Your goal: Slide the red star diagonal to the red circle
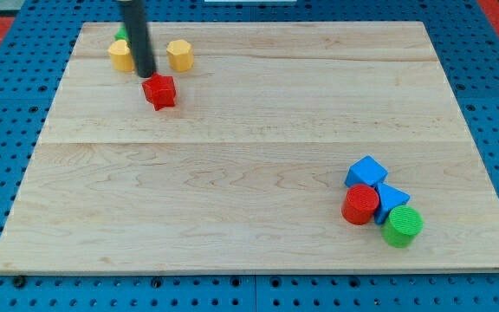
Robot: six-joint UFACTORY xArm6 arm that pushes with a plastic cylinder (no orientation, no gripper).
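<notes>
My tip (146, 74), a bare rod without jaws, sits touching the red star's (159, 91) upper-left side, the red circle (360, 205) far toward the view's lower right.

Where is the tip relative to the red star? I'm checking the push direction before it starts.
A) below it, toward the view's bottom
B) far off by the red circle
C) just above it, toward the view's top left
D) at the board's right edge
C: my tip sits just up and left of the red star, between the two yellow blocks.
</notes>
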